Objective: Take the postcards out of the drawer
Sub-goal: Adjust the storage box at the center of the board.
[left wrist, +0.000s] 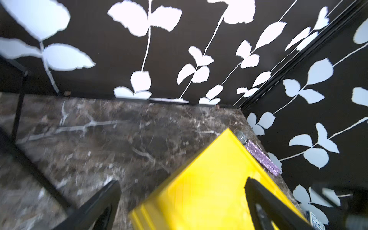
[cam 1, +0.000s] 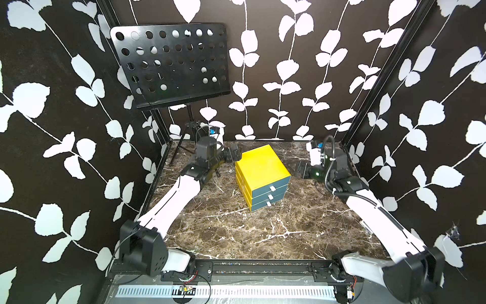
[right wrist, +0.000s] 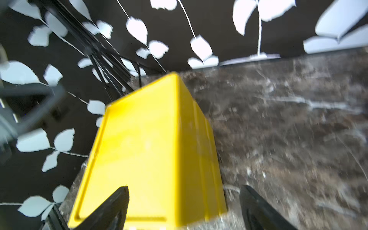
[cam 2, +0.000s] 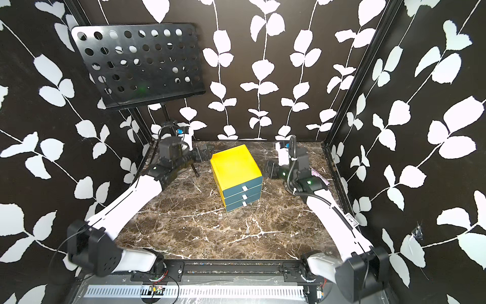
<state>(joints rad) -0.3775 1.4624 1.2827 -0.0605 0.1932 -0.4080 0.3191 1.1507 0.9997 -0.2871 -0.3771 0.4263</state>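
Yellow cabinet (cam 1: pixel 263 165) mid-frame, drawers (cam 1: pixel 269 196) shut; left gripper (cam 1: pixel 234 155) and right gripper (cam 1: pixel 297 169), both spread, flank it; one should brace, one pull a handle (cam 1: pixel 272 188).

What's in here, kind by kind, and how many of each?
Cabinet: 1
Drawers: 3, shut
Arms: 2
Music stand: 1
Microphone: 1
Postcards: 0 in view
Total: 8
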